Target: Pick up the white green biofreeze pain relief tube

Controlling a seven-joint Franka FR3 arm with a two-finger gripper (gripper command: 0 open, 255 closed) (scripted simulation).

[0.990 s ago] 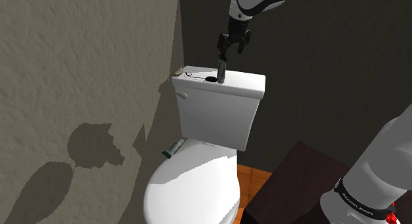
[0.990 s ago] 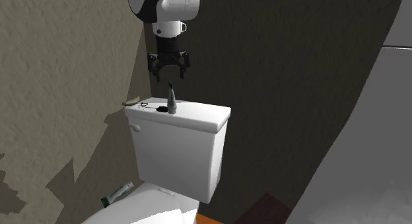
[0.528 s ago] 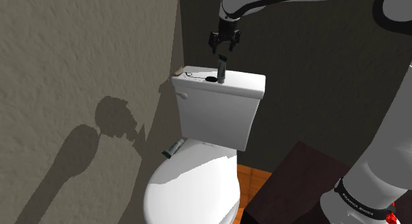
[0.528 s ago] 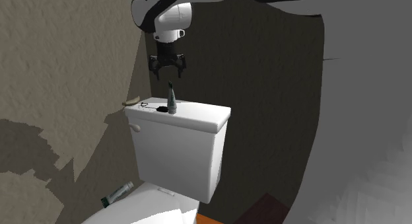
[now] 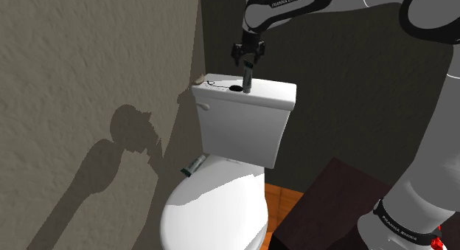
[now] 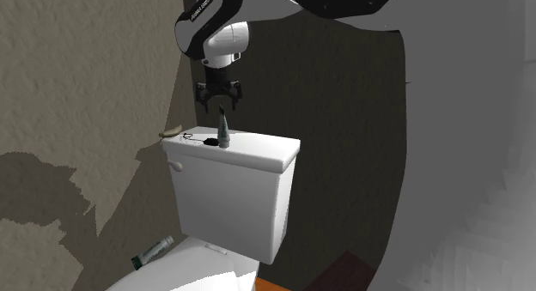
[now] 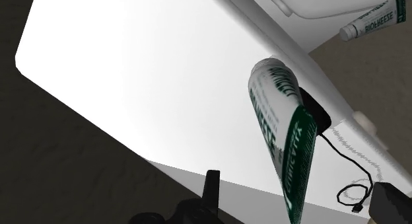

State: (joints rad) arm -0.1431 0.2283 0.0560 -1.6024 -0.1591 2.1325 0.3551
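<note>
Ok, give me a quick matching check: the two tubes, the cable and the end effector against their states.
1 tank tube
2 seat tube
3 cable
4 end effector

A black, looped
B white-green, standing upright
C white-green, lying on its side
D open, pointing down

Pairs: 1-B, 2-C, 3-A, 4-D

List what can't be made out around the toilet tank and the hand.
Tan thing by the tank lid's corner: too small in both exterior views to identify.
Upright tube: wrist view, its own body hides its base.
Lying tube: shoulder view, label too small to read.
Hand: wrist view's edge cuts off most of both fingers.
</note>
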